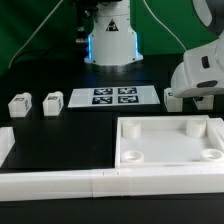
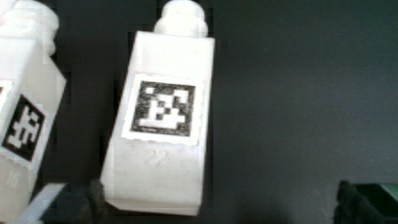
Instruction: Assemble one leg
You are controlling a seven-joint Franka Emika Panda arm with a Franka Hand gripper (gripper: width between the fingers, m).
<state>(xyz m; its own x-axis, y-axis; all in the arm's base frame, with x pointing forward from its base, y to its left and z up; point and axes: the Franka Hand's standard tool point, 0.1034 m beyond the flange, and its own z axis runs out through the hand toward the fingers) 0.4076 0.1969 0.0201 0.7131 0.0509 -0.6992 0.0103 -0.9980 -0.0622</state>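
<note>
In the wrist view two white legs lie side by side on the black table. One leg (image 2: 164,115) shows its square tag face up, with its peg end pointing away from the gripper. The other leg (image 2: 25,100) is cut off by the frame edge. My gripper (image 2: 214,205) is open above them, and the near end of the tagged leg lies close to one dark fingertip (image 2: 63,203). In the exterior view the gripper (image 1: 196,92) hangs low at the right over a white leg (image 1: 174,98). Two more legs (image 1: 19,104) (image 1: 52,102) lie at the left.
The large white square panel with corner sockets (image 1: 170,128) lies at the front right. The marker board (image 1: 112,97) lies in the middle before the robot base (image 1: 110,40). A white wall (image 1: 60,182) runs along the front edge and the left.
</note>
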